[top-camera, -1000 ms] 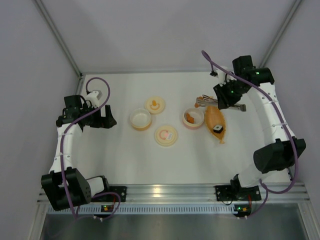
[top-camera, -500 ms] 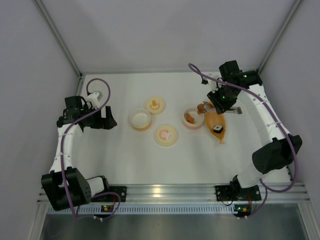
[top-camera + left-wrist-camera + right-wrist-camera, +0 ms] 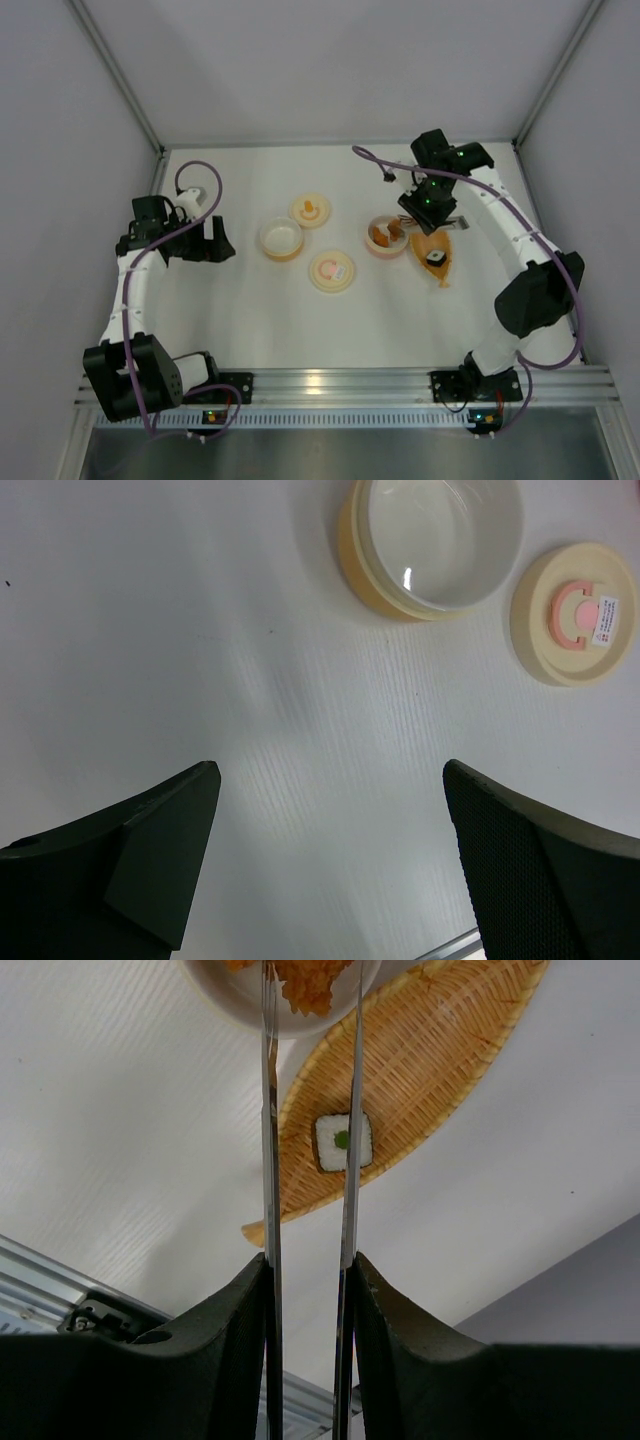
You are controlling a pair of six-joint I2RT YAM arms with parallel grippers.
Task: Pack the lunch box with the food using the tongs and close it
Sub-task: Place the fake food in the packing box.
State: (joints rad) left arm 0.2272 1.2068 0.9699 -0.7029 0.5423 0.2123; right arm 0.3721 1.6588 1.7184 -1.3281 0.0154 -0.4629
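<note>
The only print I can find is a small white sticker (image 3: 607, 621) on the lid (image 3: 572, 615), beside its pink C-shaped mark, and the lettering is too small to read. Since a second ago my right arm has shifted slightly left and down, staying near the far end of the basket (image 3: 433, 255) beside the lunch box (image 3: 381, 254). The left arm has sunk slightly. My right fingers (image 3: 230, 1330) are clamped on the tongs (image 3: 268, 1160), squeezing the two arms nearly parallel. The tips frame an orange-brown chunk (image 3: 305, 988) at the lunch box, but I cannot tell whether it is lifted. My left fingers (image 3: 160, 840) are spread fully wide, holding nothing, above bare worktop (image 3: 200, 630). The right wrist view shows the basket's woven texture and a sushi piece (image 3: 343, 1142) lying in it, white with a green centre. The left wrist view shows the yellow-rimmed bowl (image 3: 440, 540) close beside the lid, not touching it. Only the top view shows the smaller lid (image 3: 311, 209) with an orange mark, lying behind that bowl.
</note>
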